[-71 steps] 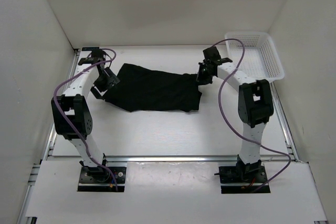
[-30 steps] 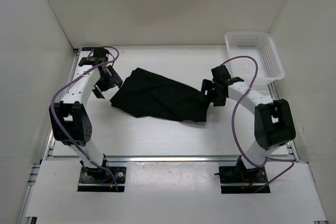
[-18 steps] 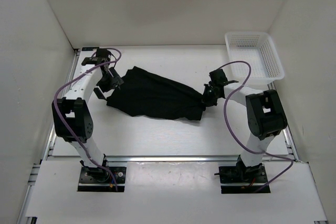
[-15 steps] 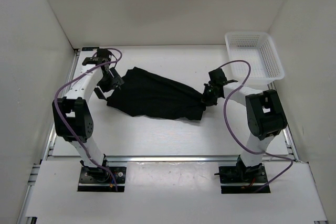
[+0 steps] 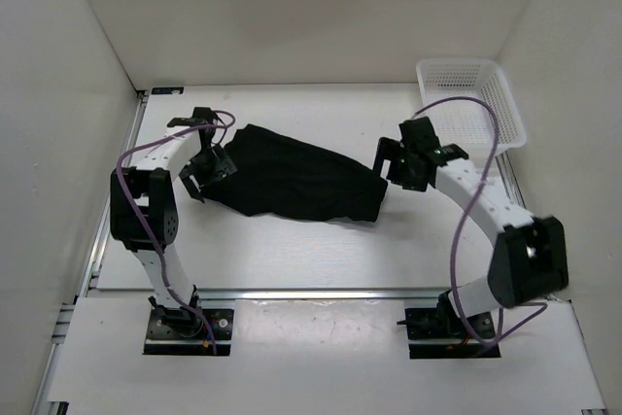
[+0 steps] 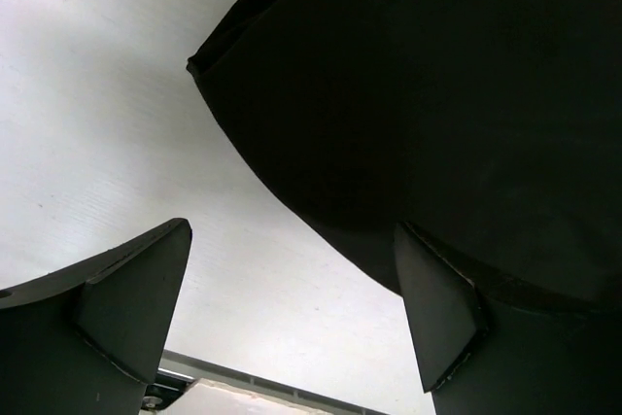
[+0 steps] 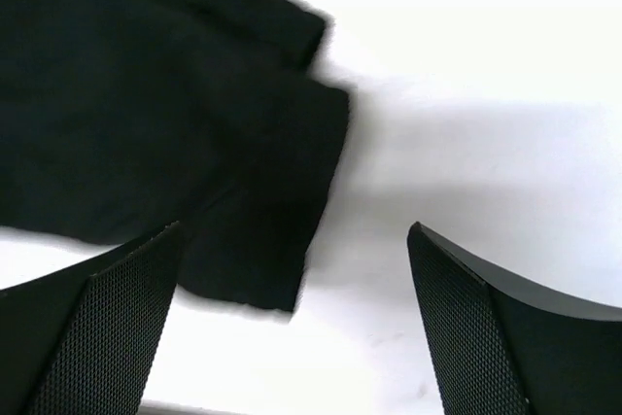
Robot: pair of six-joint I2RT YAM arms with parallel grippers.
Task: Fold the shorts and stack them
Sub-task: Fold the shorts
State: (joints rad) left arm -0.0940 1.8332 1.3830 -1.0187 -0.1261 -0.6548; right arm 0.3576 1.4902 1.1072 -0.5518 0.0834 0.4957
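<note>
The black shorts point(image 5: 292, 177) lie spread and rumpled across the middle of the white table. My left gripper point(image 5: 206, 170) is at their left end, open. In the left wrist view the shorts point(image 6: 437, 94) fill the upper right, and the left gripper point(image 6: 292, 240) has its right finger point(image 6: 437, 318) over the cloth's edge and bare table between the jaws. My right gripper point(image 5: 400, 164) hangs open just off the right end. In the right wrist view a corner of the shorts point(image 7: 146, 94) lies below the right gripper point(image 7: 293, 235), ungripped.
A white mesh basket point(image 5: 510, 109) stands at the back right corner, behind the right arm. White walls close in the table on the left, back and right. A metal rail point(image 5: 311, 293) runs along the near edge.
The right gripper, closed at the shorts' right edge half a second ago, has opened and drawn back to the right. The left gripper has slid a little nearer along the left end.
</note>
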